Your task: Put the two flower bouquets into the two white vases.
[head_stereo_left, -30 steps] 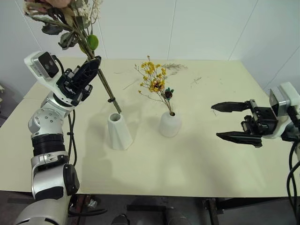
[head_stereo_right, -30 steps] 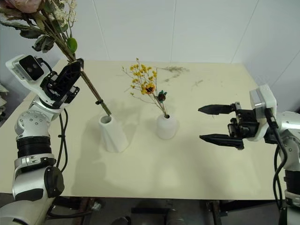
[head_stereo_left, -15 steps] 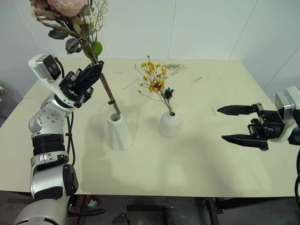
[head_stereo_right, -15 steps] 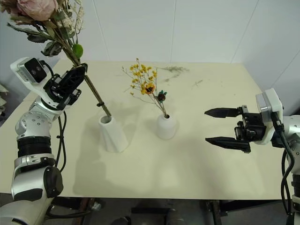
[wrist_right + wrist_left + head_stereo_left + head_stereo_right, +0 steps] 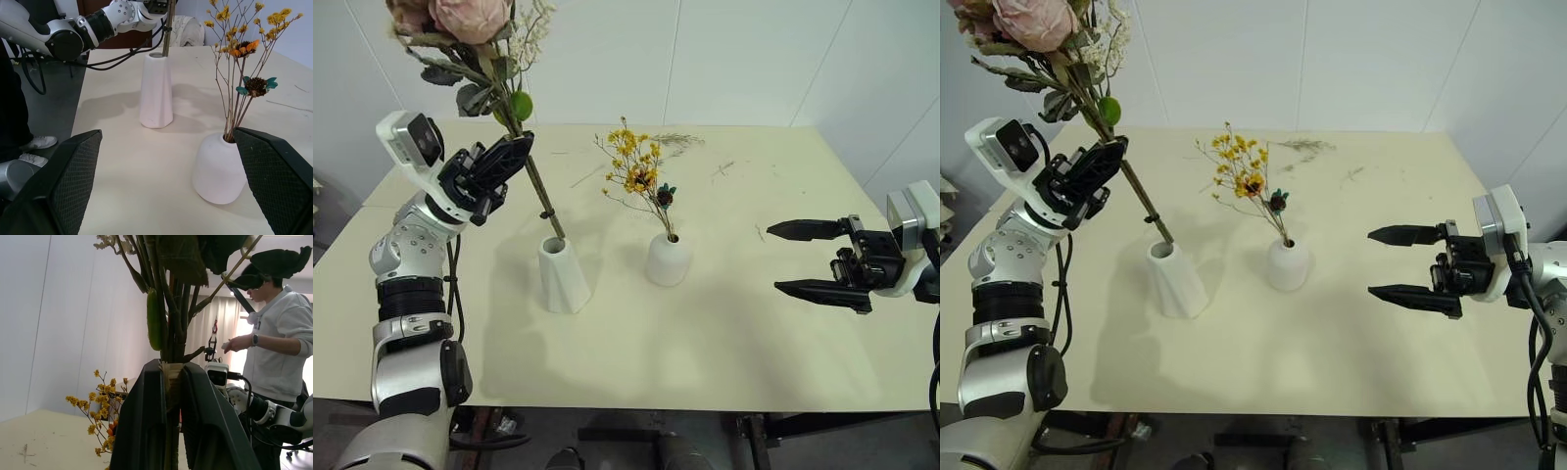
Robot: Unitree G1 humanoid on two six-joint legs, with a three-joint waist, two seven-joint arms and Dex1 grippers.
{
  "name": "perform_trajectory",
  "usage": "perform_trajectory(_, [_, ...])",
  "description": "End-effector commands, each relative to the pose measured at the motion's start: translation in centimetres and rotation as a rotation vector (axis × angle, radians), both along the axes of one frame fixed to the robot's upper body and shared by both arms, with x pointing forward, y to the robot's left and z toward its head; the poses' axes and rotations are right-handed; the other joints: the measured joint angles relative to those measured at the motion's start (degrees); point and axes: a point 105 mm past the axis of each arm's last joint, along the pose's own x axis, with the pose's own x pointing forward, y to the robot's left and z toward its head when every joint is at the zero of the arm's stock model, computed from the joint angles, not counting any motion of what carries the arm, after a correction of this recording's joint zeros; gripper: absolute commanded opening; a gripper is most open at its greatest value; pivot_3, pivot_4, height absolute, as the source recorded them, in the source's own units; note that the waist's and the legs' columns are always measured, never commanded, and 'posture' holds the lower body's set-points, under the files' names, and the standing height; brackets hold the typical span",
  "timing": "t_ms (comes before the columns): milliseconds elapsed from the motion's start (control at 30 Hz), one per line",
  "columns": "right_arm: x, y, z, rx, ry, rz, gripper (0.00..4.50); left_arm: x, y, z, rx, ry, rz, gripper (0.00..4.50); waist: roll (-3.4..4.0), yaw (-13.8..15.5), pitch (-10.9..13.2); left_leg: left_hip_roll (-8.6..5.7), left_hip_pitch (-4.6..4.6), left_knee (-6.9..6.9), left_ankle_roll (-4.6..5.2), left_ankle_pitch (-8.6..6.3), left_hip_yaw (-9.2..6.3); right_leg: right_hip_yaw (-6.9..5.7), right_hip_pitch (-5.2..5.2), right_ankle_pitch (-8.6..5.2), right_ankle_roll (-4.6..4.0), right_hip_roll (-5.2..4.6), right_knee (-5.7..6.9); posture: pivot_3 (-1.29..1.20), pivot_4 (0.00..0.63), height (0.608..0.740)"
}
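Hovering over the near right part of the cream table point(image 5: 724, 333), well apart from both vases: right gripper point(image 5: 788, 258), fingers spread wide, empty. Standing mid-table: tall tapered white vase point(image 5: 562, 274), with the short rounded white vase point(image 5: 669, 258) beside it, already holding the yellow dried-flower spray point(image 5: 636, 174). Slanting up from the tall vase's mouth: stems of the pink rose bouquet point(image 5: 470, 29), lower ends at or just inside the rim. Clamping those stems partway up: left gripper point(image 5: 514, 152). Lying by the far edge: loose twigs point(image 5: 677, 139).
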Motion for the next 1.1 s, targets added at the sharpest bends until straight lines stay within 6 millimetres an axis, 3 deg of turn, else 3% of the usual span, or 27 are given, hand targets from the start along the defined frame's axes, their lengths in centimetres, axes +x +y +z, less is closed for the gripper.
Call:
perform_trajectory(33, [-0.5, 0.1, 1.0, -0.007, -0.059, 0.005, 4.50, -0.2, 0.4, 0.2, 0.034, -0.007, 0.016, 0.14, 0.00, 0.0, 0.0, 0.00, 0.00, 0.00, 0.00, 0.00, 0.00, 0.00, 0.00, 0.00, 0.00, 0.00, 0.00, 0.00, 0.150, 0.740])
perform_trajectory(233, [-0.4, 0.3, 0.9, -0.009, -0.058, 0.003, 4.50, -0.5, 0.8, 1.6, 0.013, -0.047, 0.016, 0.14, 0.00, 0.0, 0.0, 0.00, -0.01, 0.00, 0.00, 0.00, 0.00, 0.00, -0.01, 0.00, 0.00, 0.00, 0.00, 0.00, 0.150, 0.740])
perform_trajectory(733, [0.1, 0.5, 0.7, -0.012, -0.056, -0.008, 4.50, -1.7, 0.7, 2.4, 0.018, -0.060, -0.031, 0.14, 0.00, 0.0, 0.0, 0.00, -0.02, -0.02, 0.00, 0.00, 0.00, 0.00, -0.01, 0.00, 0.00, 0.00, -0.03, 0.00, 0.150, 0.740])
perform_trajectory(1100, [0.2, 0.7, 0.6, -0.009, -0.054, -0.011, 4.50, -1.4, 0.7, 1.7, 0.068, -0.037, 0.018, 0.14, 0.00, 0.0, 0.0, 0.00, -0.02, -0.02, 0.00, 0.00, 0.00, 0.00, -0.01, 0.00, 0.00, 0.00, -0.02, 0.00, 0.150, 0.740])
